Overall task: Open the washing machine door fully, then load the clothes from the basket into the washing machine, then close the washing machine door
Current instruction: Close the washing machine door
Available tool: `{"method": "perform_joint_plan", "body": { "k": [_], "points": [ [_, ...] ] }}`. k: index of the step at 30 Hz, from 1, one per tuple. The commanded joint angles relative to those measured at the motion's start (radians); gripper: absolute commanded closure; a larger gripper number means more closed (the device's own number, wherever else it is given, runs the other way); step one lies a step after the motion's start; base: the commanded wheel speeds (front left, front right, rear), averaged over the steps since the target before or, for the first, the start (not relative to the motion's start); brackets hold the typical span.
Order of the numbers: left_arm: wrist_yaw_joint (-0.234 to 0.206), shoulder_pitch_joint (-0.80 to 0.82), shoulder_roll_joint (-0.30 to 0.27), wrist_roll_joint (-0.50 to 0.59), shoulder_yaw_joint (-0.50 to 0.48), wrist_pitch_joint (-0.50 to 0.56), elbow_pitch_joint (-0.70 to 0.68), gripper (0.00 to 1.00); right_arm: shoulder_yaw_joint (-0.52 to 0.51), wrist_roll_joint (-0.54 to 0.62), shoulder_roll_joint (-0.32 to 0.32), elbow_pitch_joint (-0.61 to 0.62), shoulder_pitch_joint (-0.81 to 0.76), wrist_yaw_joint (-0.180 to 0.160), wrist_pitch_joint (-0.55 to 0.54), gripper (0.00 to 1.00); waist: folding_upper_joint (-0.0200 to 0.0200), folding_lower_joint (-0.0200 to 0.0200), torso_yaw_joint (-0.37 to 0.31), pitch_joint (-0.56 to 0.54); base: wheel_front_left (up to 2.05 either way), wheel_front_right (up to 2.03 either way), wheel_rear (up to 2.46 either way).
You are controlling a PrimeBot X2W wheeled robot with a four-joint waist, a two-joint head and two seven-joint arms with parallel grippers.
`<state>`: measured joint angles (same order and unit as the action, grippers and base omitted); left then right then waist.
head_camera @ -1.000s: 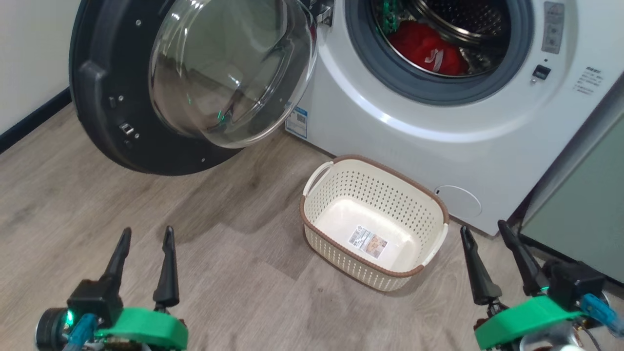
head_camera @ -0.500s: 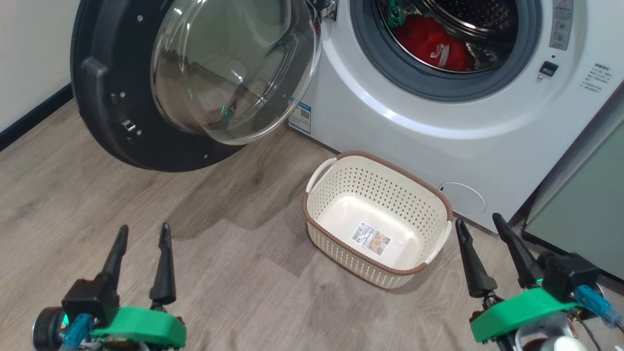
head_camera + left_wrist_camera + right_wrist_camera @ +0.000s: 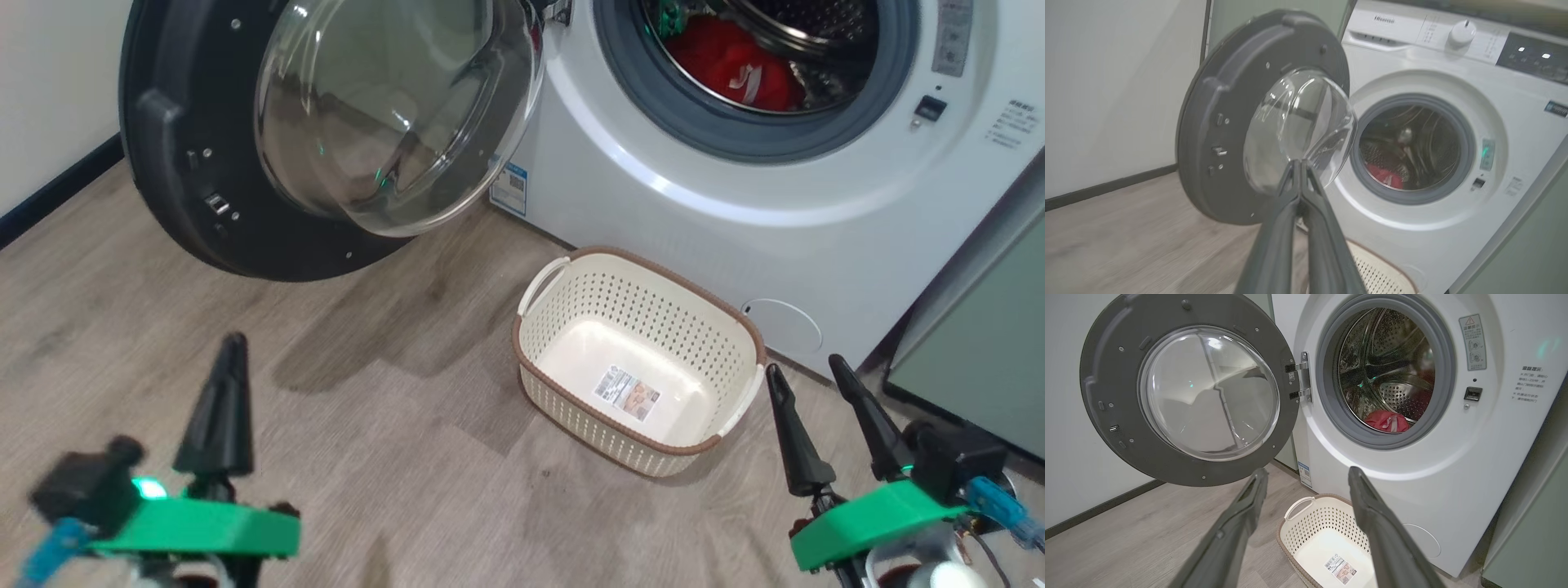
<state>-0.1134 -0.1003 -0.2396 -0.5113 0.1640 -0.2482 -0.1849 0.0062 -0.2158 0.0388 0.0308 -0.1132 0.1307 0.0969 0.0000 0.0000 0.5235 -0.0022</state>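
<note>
Pale wood-look floor (image 3: 392, 457) runs up to a white wall (image 3: 1118, 90) with a dark skirting strip, and that's the stage here. The left gripper (image 3: 235, 343) sits low over the floor, its two dark fingers pressed tight together into a single spike with nothing between them. It is a bit smeared from the head camera, but the left wrist camera shows the tips meeting cleanly.

Ahead of that gripper and above it hangs the washing machine door (image 3: 188, 212), swung wide open to the left. Its black inner rim faces us and its clear glass bowl (image 3: 392, 122) bulges out. The door and the fingertips are well apart.

Over to the right gripper (image 3: 804, 367): fingers spread wide, holding nothing. Just beside it, forward and to its left, sits the cream basket (image 3: 645, 314), whose near white handle is close to the inner fingertip. The basket's bottom is bare plastic with a label sticker (image 3: 626, 394).

Beyond the basket stands the white washing machine (image 3: 694, 237), with a round service flap (image 3: 784, 325) low on its front, just ahead of the right gripper. Up past both grippers, inside the grey gasket (image 3: 653, 106), the red clothes (image 3: 735, 69) lie at the bottom of the steel drum (image 3: 1384, 363). They look like one bundle with a white marking, though how many pieces I can't tell. A pale green cabinet (image 3: 980, 351) stands to the right gripper's outer side.
</note>
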Motion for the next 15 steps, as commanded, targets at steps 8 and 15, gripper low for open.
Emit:
{"method": "perform_joint_plan", "body": {
  "k": [8,15],
  "points": [
    [0.150,0.239,-0.014,-0.360,-0.249,0.003,-0.099,1.00,0.006,0.024,0.011,0.062,0.062,0.000,-0.013,0.00,0.0000,0.0000,0.008,0.045,0.00,0.00,0.00],
    [0.196,0.464,-0.110,-0.643,-0.422,0.086,0.047,1.00,-0.013,0.038,0.011,0.089,0.065,0.000,-0.025,0.00,0.0000,0.0000,0.007,0.078,0.00,0.00,0.00]
  ]
}}
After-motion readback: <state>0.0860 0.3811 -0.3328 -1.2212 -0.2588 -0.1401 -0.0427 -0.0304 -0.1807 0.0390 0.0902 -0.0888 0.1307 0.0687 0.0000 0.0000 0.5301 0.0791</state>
